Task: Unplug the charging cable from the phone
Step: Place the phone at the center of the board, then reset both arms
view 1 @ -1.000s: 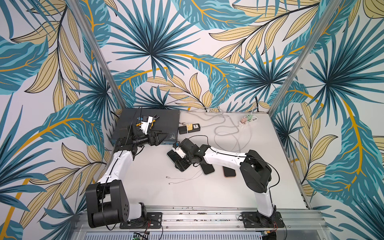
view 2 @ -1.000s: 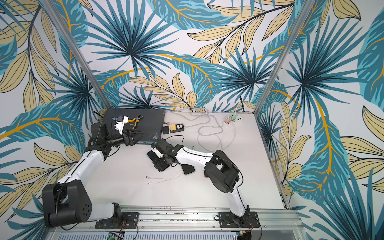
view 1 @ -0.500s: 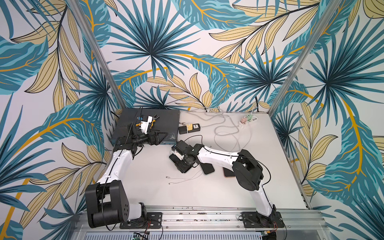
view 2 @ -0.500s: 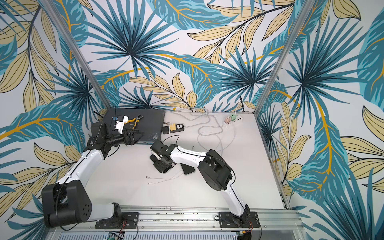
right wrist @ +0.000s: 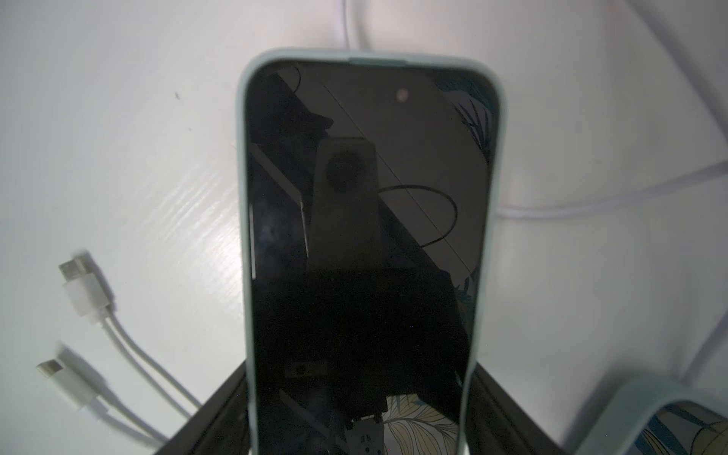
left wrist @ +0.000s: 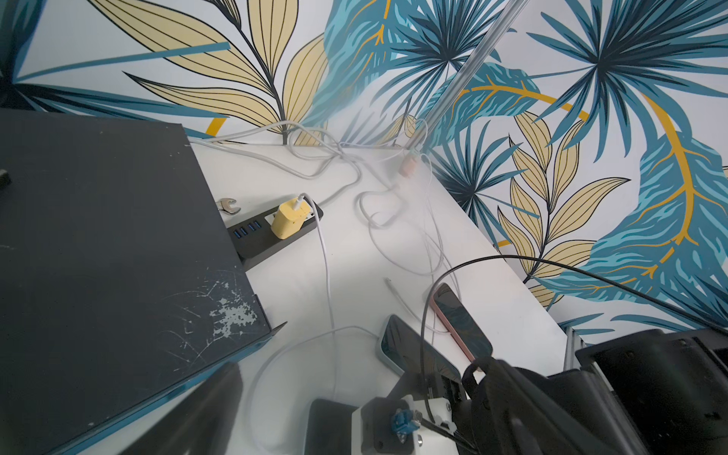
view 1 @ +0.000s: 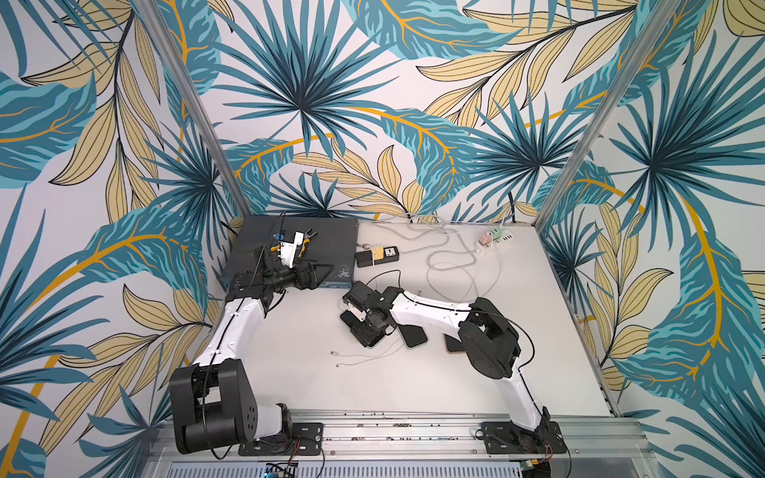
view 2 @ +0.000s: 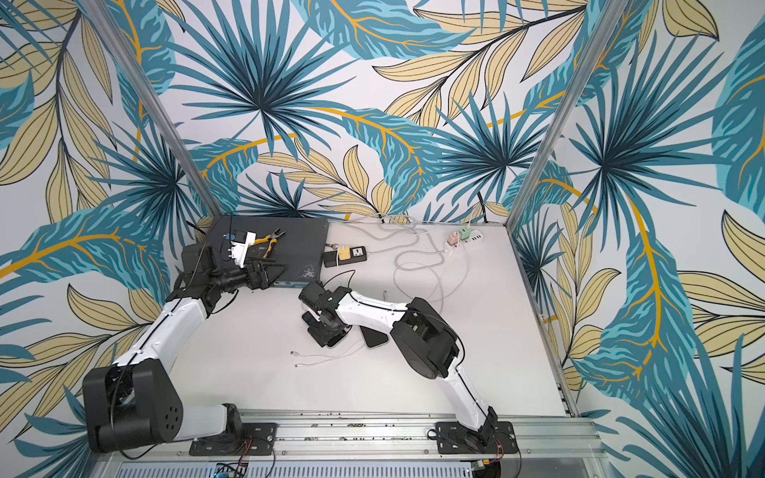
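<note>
Jaws: right gripper (view 1: 369, 322) grasps phone (right wrist: 362, 197), left gripper (view 1: 323, 272) released — cable plugs (right wrist: 80, 283) lie loose alongside; we judge unplugging likely complete.

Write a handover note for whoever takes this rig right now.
Left gripper: open, empty, by the dark box's front edge.
Right gripper: jaws straddle the phone; clamped or not, cannot tell.
White cable reaches the phone's far end; no plug seated there. Two loose connectors lie beside the phone.
Done: right arm on the phone. To do: set the phone down, open the jaws.
</note>
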`<control>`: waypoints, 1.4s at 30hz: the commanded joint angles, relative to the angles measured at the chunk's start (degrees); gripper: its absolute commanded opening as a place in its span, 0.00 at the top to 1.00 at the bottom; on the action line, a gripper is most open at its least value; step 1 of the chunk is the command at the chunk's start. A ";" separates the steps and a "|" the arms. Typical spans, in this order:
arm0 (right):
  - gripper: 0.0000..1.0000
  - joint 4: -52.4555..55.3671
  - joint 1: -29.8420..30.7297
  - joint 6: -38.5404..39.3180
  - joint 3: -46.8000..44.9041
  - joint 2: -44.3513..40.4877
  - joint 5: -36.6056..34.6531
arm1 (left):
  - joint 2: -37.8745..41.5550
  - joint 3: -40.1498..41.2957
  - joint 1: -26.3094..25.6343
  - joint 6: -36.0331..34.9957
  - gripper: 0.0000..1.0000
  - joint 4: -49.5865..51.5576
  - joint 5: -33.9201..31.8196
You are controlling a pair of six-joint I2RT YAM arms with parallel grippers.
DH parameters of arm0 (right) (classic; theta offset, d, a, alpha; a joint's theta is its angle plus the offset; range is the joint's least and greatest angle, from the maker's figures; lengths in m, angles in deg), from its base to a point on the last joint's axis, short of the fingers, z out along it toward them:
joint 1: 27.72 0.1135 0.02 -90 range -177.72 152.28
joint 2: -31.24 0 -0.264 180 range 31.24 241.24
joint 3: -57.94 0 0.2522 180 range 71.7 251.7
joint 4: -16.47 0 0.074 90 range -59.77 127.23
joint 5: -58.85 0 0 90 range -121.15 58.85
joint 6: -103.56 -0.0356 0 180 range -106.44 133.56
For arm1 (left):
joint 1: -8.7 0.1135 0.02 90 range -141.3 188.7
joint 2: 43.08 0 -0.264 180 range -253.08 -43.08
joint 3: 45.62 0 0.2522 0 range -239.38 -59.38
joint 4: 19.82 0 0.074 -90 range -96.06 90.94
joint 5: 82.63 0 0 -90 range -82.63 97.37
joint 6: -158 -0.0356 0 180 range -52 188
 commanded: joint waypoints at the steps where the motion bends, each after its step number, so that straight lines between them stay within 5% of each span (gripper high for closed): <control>1: 0.23 0.55 0.34 0.87 1.32 1.20 -0.38 | 0.70 -1.90 0.50 -1.05 0.00 0.21 -0.34; 14: 0.19 0.79 0.28 0.77 1.25 1.87 -0.10 | 0.68 -2.31 0.50 -2.24 0.00 1.54 -2.21; 20: 0.03 -2.10 -0.60 0.19 -0.63 -0.67 1.50 | 0.70 -2.34 0.50 -2.72 0.00 1.69 -4.31; 24: 0.00 -8.73 -3.13 -1.05 -6.73 -7.06 1.54 | 0.74 -1.44 0.50 -2.60 0.00 0.29 -7.19; 32: 0.00 -25.40 -16.11 -2.18 -26.44 -24.85 1.03 | 3.06 8.95 0.42 -8.47 0.00 -11.32 -16.48; 42: 0.00 -45.48 -37.71 0.42 -48.37 -42.19 -0.90 | 0.69 26.78 0.37 -7.11 0.00 -41.20 -25.81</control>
